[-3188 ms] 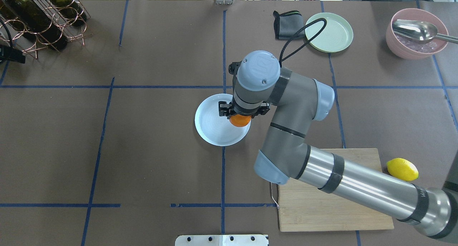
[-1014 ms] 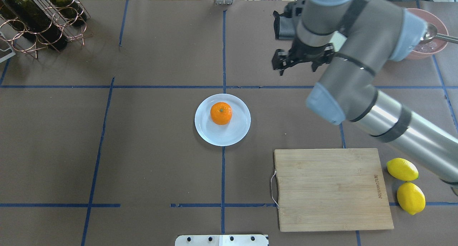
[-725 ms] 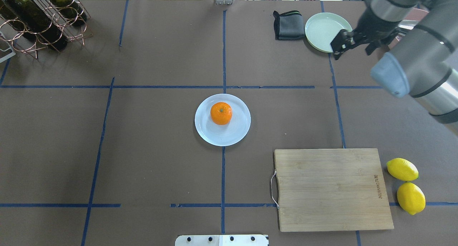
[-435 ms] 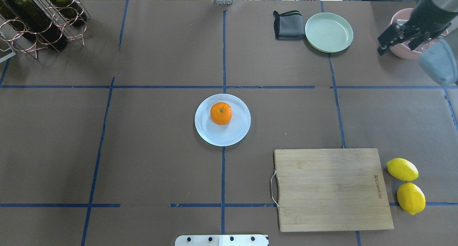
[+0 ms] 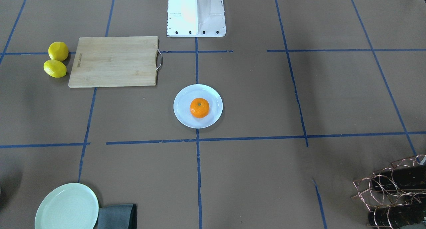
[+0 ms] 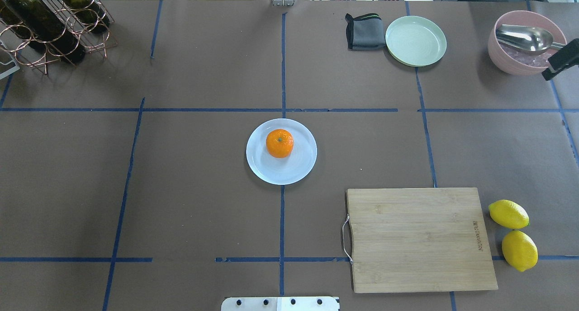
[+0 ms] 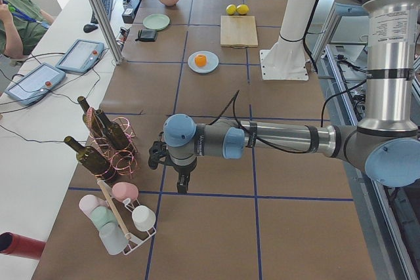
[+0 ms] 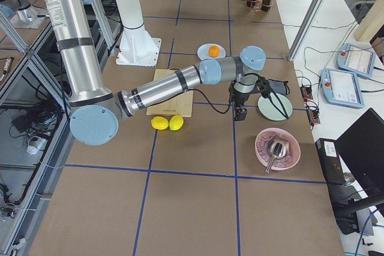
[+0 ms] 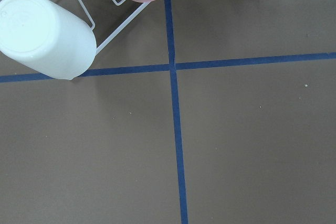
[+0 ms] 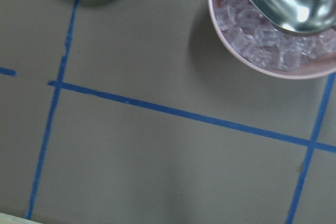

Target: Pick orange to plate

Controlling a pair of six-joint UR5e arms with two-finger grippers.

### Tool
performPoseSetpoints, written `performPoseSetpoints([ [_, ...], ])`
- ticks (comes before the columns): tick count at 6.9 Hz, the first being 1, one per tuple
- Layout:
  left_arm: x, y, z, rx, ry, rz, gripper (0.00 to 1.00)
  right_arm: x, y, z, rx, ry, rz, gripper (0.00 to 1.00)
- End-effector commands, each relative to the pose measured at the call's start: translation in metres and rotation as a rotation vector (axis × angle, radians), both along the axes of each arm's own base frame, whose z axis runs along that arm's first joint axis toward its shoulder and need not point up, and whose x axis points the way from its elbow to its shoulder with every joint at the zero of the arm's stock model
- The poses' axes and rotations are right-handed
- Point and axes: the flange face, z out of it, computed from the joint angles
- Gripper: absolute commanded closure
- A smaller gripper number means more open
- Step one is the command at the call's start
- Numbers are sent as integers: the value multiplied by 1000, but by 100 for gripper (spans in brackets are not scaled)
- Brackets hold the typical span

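Observation:
The orange sits on the pale bluish-white plate at the middle of the table, slightly toward the far rim, stem spot up; nothing touches it. The front-facing view shows the orange and the plate with no gripper near. My right gripper hangs far to the right, between the green plate and the pink bowl; only one dark finger shows at the overhead view's right edge, but it is open. My left gripper hovers near the bottle rack, off to the left; it is open.
A wooden cutting board lies at the near right with two lemons beside it. A green plate, a grey cloth and a pink bowl with a spoon stand at the far right. A bottle rack stands far left.
The right gripper let go of the orange on the plate, then rose and swung away to the far right, almost out of the overhead view. The orange stays put.

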Motion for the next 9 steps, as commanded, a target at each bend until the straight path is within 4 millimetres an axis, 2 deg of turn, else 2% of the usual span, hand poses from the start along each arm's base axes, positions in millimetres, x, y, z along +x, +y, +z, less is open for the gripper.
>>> performPoseSetpoints([
  [1,-4,0,0,-1,-1,-8,0,75,27,69,-8,-17,9,0],
  [2,-4,1,1,-2,-1,-9,0,86,41,92,-55,-19,32,0],
  [3,-6,1,0,1,-1,-14,0,89,49,102,-81,-12,44,0],
  [4,-6,1,0,1,-1,-14,0,96,68,121,-105,-6,52,0],
  [5,-6,3,2,-4,-1,-14,0,115,76,134,-126,-10,96,0],
  [6,-7,2,1,-1,-2,-14,0,116,84,143,-118,-9,106,0],
  [7,-7,2,1,-1,-2,-15,0,116,81,154,-127,-7,142,0],
  [9,-7,2,2,-2,-2,-15,0,116,77,149,-104,-8,199,0],
])
